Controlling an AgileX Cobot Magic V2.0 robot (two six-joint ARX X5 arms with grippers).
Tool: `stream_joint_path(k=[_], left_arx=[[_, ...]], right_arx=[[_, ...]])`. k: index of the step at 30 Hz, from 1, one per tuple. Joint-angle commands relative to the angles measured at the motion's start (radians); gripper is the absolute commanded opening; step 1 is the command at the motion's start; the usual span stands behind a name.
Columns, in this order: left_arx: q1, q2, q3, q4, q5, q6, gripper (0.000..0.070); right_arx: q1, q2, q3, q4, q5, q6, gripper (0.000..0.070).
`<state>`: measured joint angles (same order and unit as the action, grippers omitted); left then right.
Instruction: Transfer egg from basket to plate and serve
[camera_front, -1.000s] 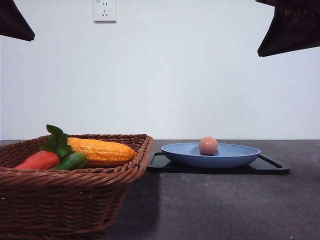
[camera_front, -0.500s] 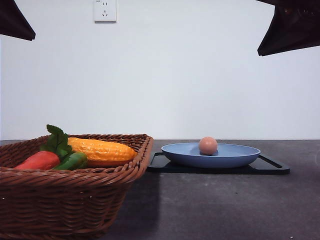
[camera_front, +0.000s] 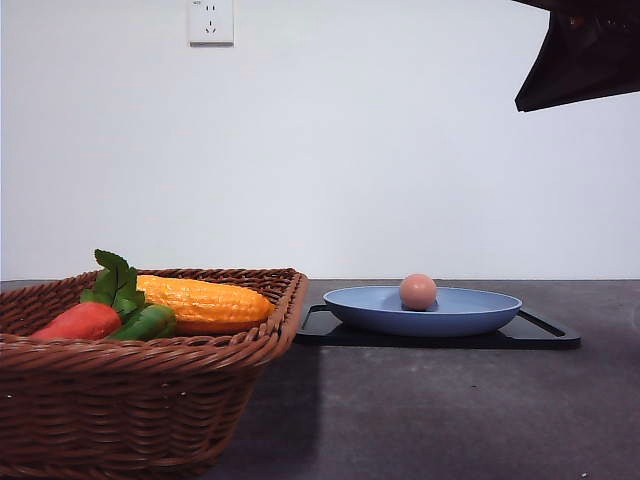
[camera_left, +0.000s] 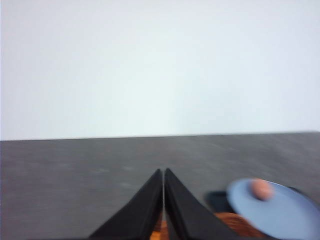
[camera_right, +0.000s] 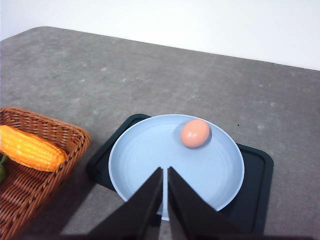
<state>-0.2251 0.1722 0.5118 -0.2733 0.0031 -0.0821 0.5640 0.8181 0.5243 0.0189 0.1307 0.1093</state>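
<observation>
Left arm gone from front; both tools (camera_left: 163, 172) (camera_right: 165, 170) closed, empty; egg (camera_front: 417, 291) on plate (camera_front: 470, 318).

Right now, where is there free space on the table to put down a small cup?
Bare table lies beyond the plate and black tray, and in front of them in the front view. The basket is crowded with corn and carrot; the plate holds the egg.

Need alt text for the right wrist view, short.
A pinkish egg lies on a round blue plate that sits on a black tray on a grey table. The right gripper hangs above the plate, fingers together. A wicker basket holding corn stands beside the tray.
</observation>
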Motion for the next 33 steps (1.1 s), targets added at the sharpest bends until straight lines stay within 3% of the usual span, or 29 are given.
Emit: stream_joint_path(k=[1,6,10,21,33], left_arx=[[0.055,-0.031,-0.042,0.001,0.0,0.039,0.0],[0.193,-0.12,-0.183,0.004,0.0,0.048,0.0],[0.247,-0.166,-0.295,0.008,0.0,0.038,0.0],[0.259,-0.17,-0.483,0.037,-0.001,0.034,0.0],[0.259,-0.169,-0.498,0.086,0.0,0.005,0.0]], right_arx=[[0.009,0.003,0.008,0.011,0.002,0.01,0.0],[0.009,0.003,0.008,0.011,0.002,0.01,0.0],[0.009,0.003,0.008,0.011,0.002,0.01,0.0],[0.009,0.003,0.008,0.011,0.002,0.01,0.0],[0.009,0.003,0.008,0.01,0.002,0.01,0.0]])
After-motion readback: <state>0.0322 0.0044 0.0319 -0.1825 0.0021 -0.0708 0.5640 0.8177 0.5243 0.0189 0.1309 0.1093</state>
